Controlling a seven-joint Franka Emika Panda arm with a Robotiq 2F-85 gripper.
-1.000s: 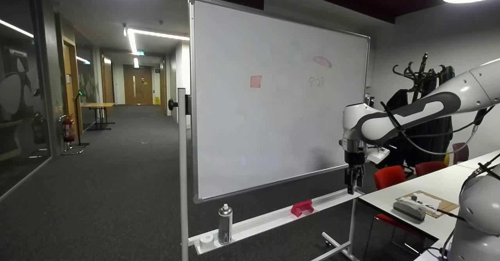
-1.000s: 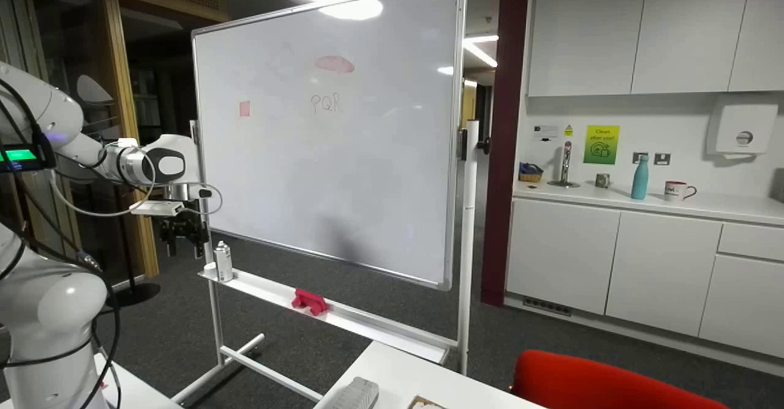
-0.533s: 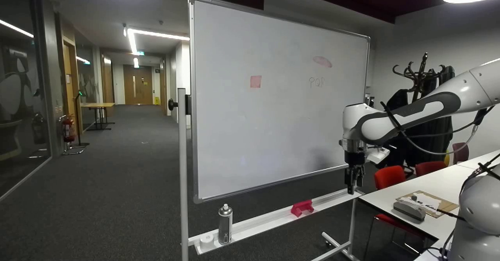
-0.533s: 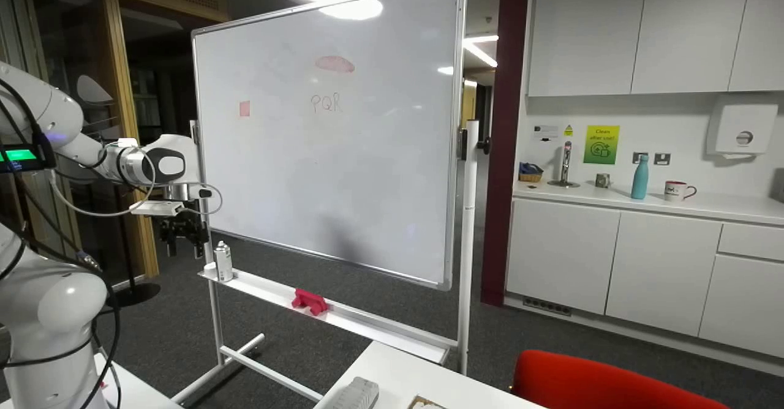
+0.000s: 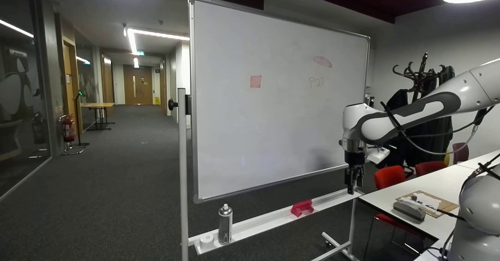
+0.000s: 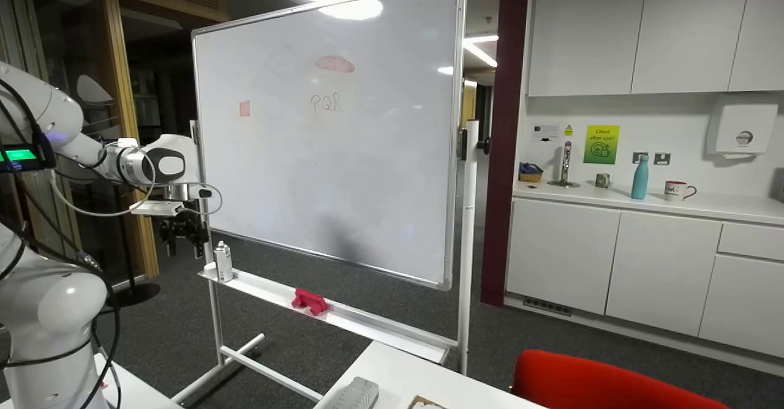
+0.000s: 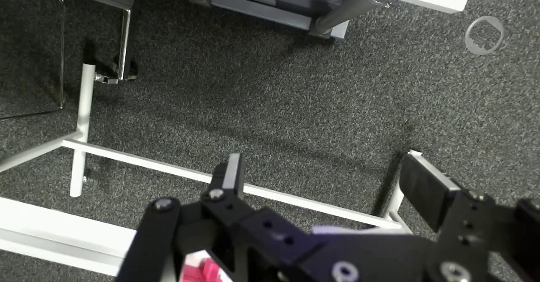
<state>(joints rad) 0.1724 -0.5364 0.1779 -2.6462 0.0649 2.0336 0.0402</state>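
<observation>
Showing a Robotiq gripper (image 7: 325,159) pointing down, with jaws spread wide and nothing between them, apart from the whiteboard ledge (image 5: 261,226) and on its side toward the robot base (image 6: 61,311). Note the red bridge-shaped block (image 5: 302,206), resting near mid-length of the ledge, lower than the gripper and across from it, well apart. Compare the block's long axis, roughly parallel to the ledge, with the line from one finger (image 7: 231,172) to its partner, running much the same way. See also, near one end of the ledge, an upright aerosol can (image 6: 223,263), with a small white cylinder (image 5: 206,240) just beside it, closer to the tip of the ledge. Judge the finger gap from the wrist view; find the fingertips (image 5: 350,190) overlapping in an exterior view. Expect only a fragment of the block in the wrist view, largely covered by the gripper's linkage (image 7: 270,231) and cut off by the frame. Leave unnamed a pale lilac shape (image 7: 333,230) behind the linkage, and unsettled the gripper's exact height above the ledge.
</observation>
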